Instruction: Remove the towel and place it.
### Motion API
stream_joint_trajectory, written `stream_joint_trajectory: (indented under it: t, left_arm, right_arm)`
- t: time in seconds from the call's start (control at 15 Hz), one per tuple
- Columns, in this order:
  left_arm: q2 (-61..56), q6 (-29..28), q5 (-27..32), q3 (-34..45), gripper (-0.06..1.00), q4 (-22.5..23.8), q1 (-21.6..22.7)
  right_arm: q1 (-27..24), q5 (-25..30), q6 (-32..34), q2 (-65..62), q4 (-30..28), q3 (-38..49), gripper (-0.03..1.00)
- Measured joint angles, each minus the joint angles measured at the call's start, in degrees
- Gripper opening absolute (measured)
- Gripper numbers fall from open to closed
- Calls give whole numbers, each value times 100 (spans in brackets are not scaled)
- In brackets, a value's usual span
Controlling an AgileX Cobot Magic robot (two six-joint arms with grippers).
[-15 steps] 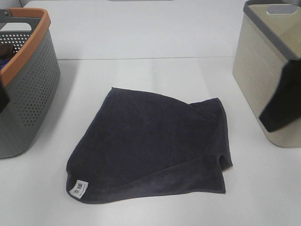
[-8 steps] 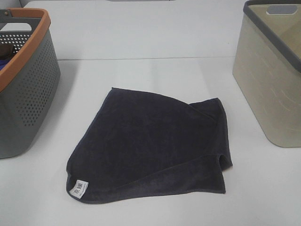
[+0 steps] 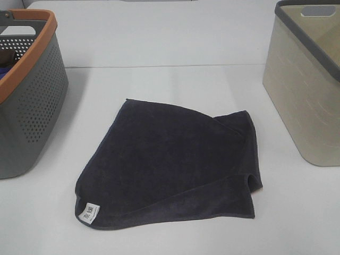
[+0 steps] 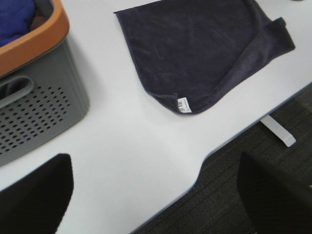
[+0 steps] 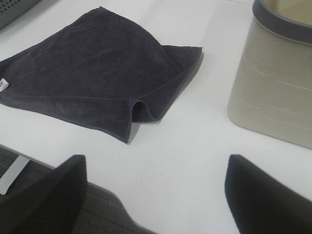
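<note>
The towel [image 3: 170, 164], dark navy-charcoal, lies spread flat on the white table midway between the two baskets. Its right edge is folded over and a white label [image 3: 88, 212] marks its near left corner. Neither gripper shows in the exterior high view. My left gripper [image 4: 153, 163] hangs open over the table's front edge, short of the towel [image 4: 195, 48] and holding nothing. Also open and empty, my right gripper [image 5: 156, 163] is above the front edge, with the towel's [image 5: 97, 73] folded corner ahead of it.
A grey perforated basket with an orange rim [image 3: 32, 106] stands at the left, with blue cloth [image 4: 14, 19] inside. A beige basket with a grey rim [image 3: 308, 90] stands at the right. The table's front edge [image 4: 195, 180] curves inward above dark carpet.
A second ago dark arm parts showed at the left and right edges of the exterior view. Both have drawn out of that view. The towel has not moved.
</note>
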Motion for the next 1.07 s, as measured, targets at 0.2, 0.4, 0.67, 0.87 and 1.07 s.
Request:
stream_joint_trajectory:
  t: [0.2, 0.4, 0.67, 0.87, 1.07]
  left_arm:
    - [-17, 229, -453, 178, 86, -584, 0]
    - [-11, 573, -584, 241, 86, -751, 0]
    - [-11, 602, -596, 241, 86, -751, 0]
    - [-11, 602, -596, 241, 86, -751, 0]
    - [-17, 613, -596, 241, 86, -756, 281]
  right_arm:
    - [0, -6, 0, -29, -6, 0, 74]
    - [0, -6, 0, -29, -6, 0, 74]
    - [0, -6, 0, -29, -6, 0, 74]
    - [0, -6, 0, -29, -6, 0, 74]
    - [-567, -6, 0, -52, 0, 0, 74]
